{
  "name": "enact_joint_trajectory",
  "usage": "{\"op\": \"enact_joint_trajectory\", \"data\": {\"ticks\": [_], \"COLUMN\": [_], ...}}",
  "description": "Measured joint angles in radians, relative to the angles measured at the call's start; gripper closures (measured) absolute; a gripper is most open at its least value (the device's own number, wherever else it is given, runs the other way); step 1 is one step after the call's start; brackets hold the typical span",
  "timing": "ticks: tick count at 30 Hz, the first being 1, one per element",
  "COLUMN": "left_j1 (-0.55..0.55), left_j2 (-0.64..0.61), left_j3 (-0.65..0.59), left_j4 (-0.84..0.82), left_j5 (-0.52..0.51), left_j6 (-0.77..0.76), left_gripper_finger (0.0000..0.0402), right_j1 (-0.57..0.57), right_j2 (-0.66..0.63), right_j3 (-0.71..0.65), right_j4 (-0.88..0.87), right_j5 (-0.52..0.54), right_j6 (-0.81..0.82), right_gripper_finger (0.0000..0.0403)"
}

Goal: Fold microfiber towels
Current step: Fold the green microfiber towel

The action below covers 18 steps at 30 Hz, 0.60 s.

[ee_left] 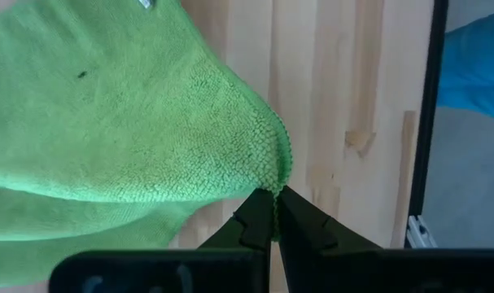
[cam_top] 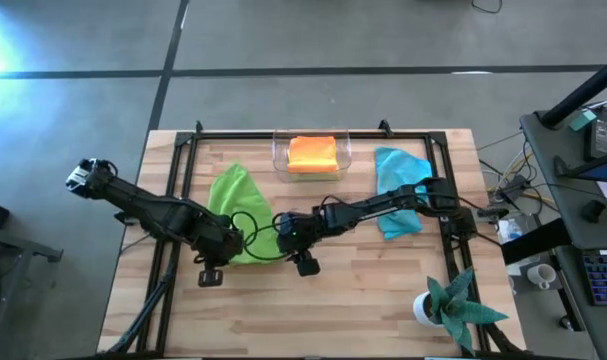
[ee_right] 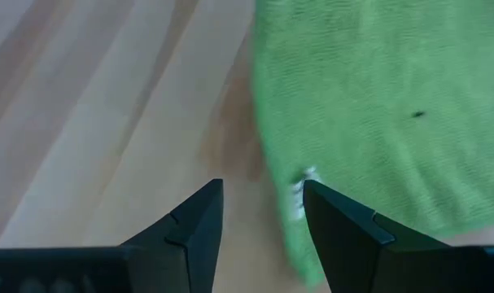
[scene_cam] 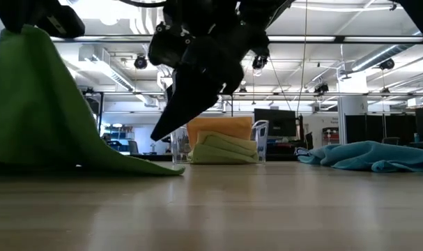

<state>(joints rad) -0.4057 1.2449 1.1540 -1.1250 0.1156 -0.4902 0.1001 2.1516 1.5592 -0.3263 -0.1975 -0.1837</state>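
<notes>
Left wrist view: the left gripper [ee_left: 275, 213] is pinching a corner of the green towel [ee_left: 108, 122], lifting it at table centre-left. The right gripper [ee_right: 261, 213] is hovering open beside the edge, probably needing the opposite corner next.

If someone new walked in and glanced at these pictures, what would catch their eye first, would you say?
Probably the lime green towel at the table's middle left, its corner pinched in the shut left hand and lifted into a peak. The open right hand hovers at its edge. Behind sits a clear bin with orange cloth, and a blue towel lies crumpled to the right.
</notes>
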Motion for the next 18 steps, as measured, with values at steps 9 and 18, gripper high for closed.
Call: {"op": "enact_joint_trajectory", "data": {"ticks": [9, 18], "left_j1": [0.000, 0.000], "left_j2": [-0.005, -0.024], "left_j3": [0.039, 0.047], "left_j4": [-0.004, -0.008], "left_j5": [-0.049, -0.078], "left_j6": [0.000, 0.001], "left_gripper_finger": [0.0401, 0.0401], "right_j1": [-0.002, 0.000], "right_j2": [0.025, 0.043], "right_j3": [0.013, 0.012], "right_j4": [0.012, 0.007], "right_j5": [0.041, 0.039], "right_j6": [0.023, 0.050], "right_gripper_finger": [0.0232, 0.0232]}}
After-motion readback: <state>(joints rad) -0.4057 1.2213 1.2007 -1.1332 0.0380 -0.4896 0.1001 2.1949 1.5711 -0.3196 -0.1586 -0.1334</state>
